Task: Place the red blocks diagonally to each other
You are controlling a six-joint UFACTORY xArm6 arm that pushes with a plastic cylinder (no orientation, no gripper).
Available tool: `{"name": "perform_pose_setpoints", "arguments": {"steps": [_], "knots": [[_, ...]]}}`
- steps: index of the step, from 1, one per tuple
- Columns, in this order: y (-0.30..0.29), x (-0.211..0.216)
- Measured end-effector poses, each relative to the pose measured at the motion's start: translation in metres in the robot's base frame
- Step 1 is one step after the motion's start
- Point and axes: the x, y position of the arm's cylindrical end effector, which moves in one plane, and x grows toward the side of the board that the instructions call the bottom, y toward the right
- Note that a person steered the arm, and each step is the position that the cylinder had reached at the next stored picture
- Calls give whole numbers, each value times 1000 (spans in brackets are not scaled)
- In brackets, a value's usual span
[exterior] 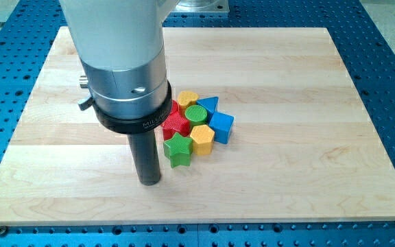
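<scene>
My tip (149, 181) stands in for a gripper here: the arm ends in a plain dark rod with nothing to open or close, and it holds nothing. The tip rests on the wooden bench (286, 171) just to the view's left of the green star block (177, 150), close to it; whether the two touch I cannot tell.

The blocks sit bunched together near the bench's middle. A red block (177, 125), ridged on top, lies just above the star, and a second red block (175, 108) peeks out beside the arm's grey collar, partly hidden, so its shape is unclear. To their right lie a green cylinder (196, 114), a yellow block (187, 98), a blue triangular block (210, 105), a blue cube (221, 127) and a yellow hexagonal block (202, 139).
</scene>
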Motion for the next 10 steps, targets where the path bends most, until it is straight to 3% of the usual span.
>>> {"name": "perform_pose_setpoints", "arguments": {"steps": [5, 8, 10], "knots": [[-24, -12], [-46, 19], [66, -8]]}}
